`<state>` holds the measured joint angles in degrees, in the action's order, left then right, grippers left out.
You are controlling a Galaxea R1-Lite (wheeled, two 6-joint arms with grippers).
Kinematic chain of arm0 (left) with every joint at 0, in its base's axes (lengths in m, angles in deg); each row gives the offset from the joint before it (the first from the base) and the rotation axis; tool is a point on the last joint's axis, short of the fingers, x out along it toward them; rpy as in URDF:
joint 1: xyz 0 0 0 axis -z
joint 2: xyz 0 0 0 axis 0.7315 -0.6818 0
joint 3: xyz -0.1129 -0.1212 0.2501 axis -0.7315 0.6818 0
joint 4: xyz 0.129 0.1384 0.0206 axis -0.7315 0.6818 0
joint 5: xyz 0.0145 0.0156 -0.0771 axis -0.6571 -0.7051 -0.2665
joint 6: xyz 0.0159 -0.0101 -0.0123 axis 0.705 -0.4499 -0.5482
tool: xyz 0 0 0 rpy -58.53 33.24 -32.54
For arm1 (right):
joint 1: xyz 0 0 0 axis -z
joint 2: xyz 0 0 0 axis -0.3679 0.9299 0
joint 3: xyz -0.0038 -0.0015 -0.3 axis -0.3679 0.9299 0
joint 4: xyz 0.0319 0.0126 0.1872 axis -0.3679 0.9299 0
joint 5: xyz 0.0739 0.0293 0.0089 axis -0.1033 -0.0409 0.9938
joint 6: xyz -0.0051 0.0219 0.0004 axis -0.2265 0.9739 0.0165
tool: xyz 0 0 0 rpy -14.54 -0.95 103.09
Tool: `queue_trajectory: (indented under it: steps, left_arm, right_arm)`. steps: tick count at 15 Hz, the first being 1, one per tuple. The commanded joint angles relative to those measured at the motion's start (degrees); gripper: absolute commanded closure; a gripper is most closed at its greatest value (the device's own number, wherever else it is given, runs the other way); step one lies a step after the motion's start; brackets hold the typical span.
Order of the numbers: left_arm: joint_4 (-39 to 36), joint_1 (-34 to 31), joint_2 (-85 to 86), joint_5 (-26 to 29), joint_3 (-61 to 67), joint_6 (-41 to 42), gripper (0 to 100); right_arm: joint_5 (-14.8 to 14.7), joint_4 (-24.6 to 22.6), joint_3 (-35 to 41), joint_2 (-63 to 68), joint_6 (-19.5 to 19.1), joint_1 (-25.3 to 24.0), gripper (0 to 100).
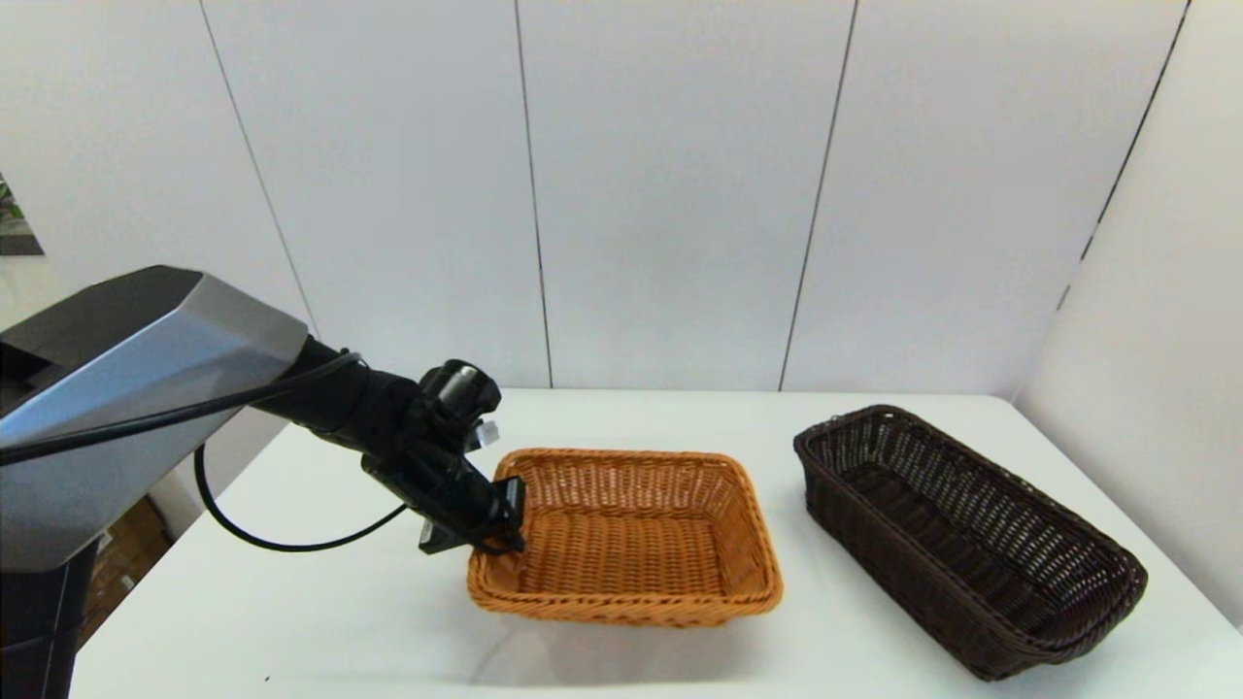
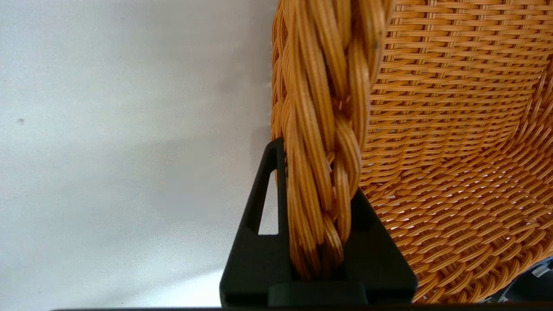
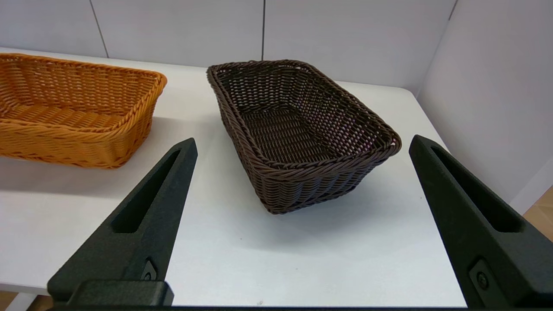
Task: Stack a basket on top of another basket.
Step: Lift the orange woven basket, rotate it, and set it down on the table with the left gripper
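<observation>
Orange wicker: the orange basket (image 1: 626,534) sits near the middle of the white table (image 1: 291,621), its left short side resting on the surface, shadow visible beneath it. Left gripper (image 1: 495,524) is at that left rim; in the left wrist view the braided rim (image 2: 324,129) runs between the two black fingers (image 2: 259,242), jaws narrow and clamped on the braid, one finger outside the wall and one inside. The dark basket (image 1: 971,539) rests flat on the table to the right, well apart from the orange one, set at an angle with its long axis running from back-left toward the front-right corner; both baskets hold nothing. Right gripper (image 3: 302,224) hangs off the table's near edge facing the dark basket (image 3: 298,129), jaws spread wide, touching nothing; it does not show in the head view. A small white tag with print shows at the edge of the left wrist view (image 2: 540,271), too small to read; no other writing found. A black cable (image 1: 282,539) loops below the left arm. White wall panels (image 1: 680,194) stand behind the table and along its right side. Nothing lies between the two baskets.
</observation>
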<state>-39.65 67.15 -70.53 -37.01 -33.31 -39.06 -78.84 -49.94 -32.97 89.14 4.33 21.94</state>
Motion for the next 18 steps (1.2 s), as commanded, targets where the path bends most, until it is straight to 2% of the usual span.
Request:
queue_trajectory:
  steps: [1,3,4,12,18]
  left_arm:
    - [0.1,0.0,-0.1,0.0,0.0,-0.3,100]
    - [0.2,0.0,-0.1,0.0,0.0,-0.3,100]
    - [0.2,0.0,0.0,0.0,0.0,-0.2,0]
    - [0.1,0.0,1.0,0.1,0.5,-0.3,0]
    - [2.8,0.6,17.2,0.1,0.5,-0.5,0]
  right_arm:
    - [0.0,0.0,0.0,0.1,-0.1,0.0,0]
    - [0.0,0.0,0.0,0.1,-0.1,0.0,0]
    - [0.0,0.0,0.0,0.1,-0.1,0.0,0]
    - [0.0,0.0,0.0,0.1,-0.1,0.0,0]
    - [0.0,0.0,0.0,0.1,-0.1,0.0,0]
